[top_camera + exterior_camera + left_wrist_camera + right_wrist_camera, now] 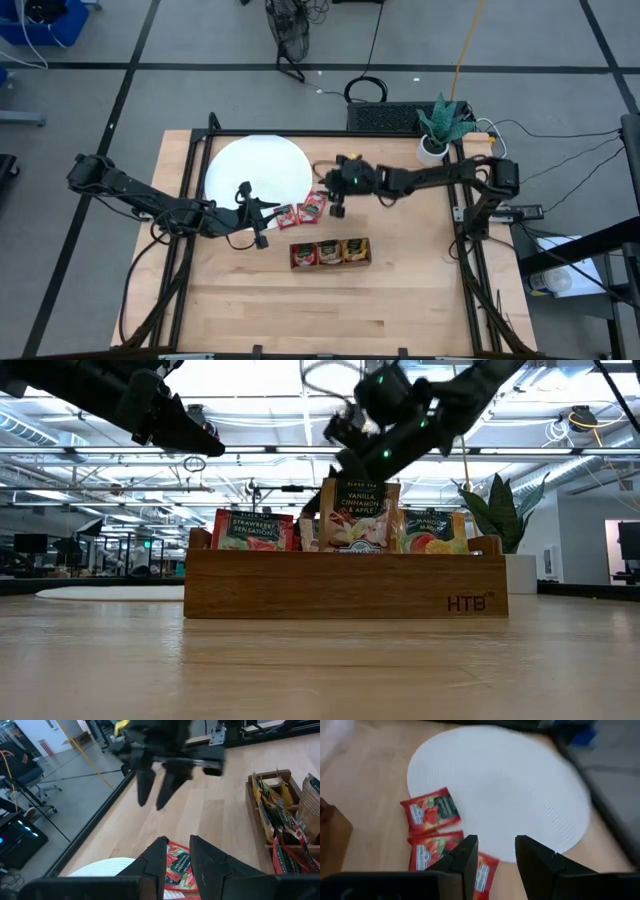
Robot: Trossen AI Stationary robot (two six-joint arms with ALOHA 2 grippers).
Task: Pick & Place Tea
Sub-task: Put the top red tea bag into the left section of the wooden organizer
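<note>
Wooden table (pixel 400 300), tray (pixel 330 254), white disc (pixel 257 170)

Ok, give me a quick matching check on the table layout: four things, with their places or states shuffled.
Things:
1. wooden tray
2. red sachets
3. potted plant
4. white disc

Places or states:
a. far right corner of the table
b. lying flat beside the disc's edge
c. holds upright tea sachets in three compartments
d. far left part of the table

Pairs: 1-c, 2-b, 3-a, 4-d
</note>
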